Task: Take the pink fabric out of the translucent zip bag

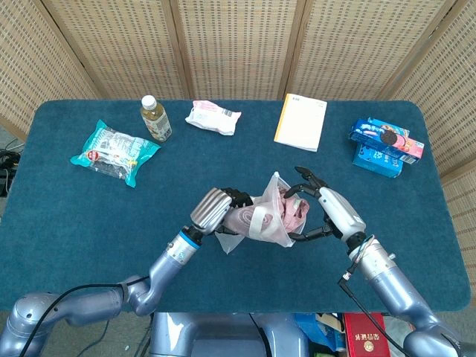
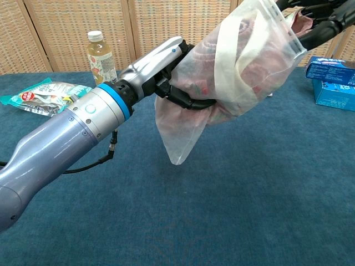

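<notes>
The translucent zip bag is held up off the blue table, its mouth turned to the right, and my left hand grips its lower half. Pink fabric fills the bag and pokes out of the mouth. My right hand is at that mouth, with its fingers spread above and below the protruding fabric. I cannot see them closed on the fabric. In the chest view only the right hand's dark fingers show, at the top right corner.
Along the far side of the table stand a drink bottle, a green snack pack, a white packet, a yellow-edged booklet and blue cookie boxes. A wicker screen stands behind the table.
</notes>
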`<act>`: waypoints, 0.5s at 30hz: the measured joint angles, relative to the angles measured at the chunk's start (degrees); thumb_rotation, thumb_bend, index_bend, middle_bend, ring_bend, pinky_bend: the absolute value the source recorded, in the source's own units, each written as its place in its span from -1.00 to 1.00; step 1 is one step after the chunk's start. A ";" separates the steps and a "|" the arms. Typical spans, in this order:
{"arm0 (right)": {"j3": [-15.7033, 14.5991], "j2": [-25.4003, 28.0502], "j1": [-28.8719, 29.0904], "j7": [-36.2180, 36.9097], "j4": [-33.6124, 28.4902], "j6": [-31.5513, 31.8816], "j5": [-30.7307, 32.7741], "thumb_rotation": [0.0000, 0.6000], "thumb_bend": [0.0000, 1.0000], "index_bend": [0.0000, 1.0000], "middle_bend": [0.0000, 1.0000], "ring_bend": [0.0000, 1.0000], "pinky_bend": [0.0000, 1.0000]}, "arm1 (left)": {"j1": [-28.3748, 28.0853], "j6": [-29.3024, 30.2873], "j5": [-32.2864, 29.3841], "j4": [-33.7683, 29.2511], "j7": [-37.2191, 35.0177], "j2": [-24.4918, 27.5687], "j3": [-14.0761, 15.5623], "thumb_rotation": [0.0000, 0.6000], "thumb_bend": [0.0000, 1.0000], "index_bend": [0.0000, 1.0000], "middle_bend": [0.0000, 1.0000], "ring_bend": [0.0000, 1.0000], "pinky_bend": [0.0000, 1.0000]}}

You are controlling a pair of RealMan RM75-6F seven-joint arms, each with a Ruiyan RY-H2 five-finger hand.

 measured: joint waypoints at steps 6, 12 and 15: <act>0.30 -0.66 1.41 -0.65 -0.24 -0.85 0.95 1.00 -1.00 -0.31 -1.00 -1.00 -1.00 | -0.81 -0.54 -0.75 0.27 0.70 -0.54 -0.84 1.00 -0.39 0.27 0.13 0.06 0.07; 0.61 -2.20 2.80 -1.42 -0.30 -0.97 1.38 1.00 -1.00 -0.31 -1.00 -1.00 -1.00 | -1.33 -0.70 -1.17 0.08 1.23 -0.81 -1.38 1.00 -0.39 0.27 0.13 0.06 0.07; 0.55 -3.05 3.60 -2.40 -0.22 -0.92 1.88 1.00 -1.00 -0.31 -1.00 -1.00 -1.00 | -1.56 -0.72 -1.37 -0.15 1.48 -0.90 -1.64 1.00 -0.39 0.27 0.13 0.06 0.07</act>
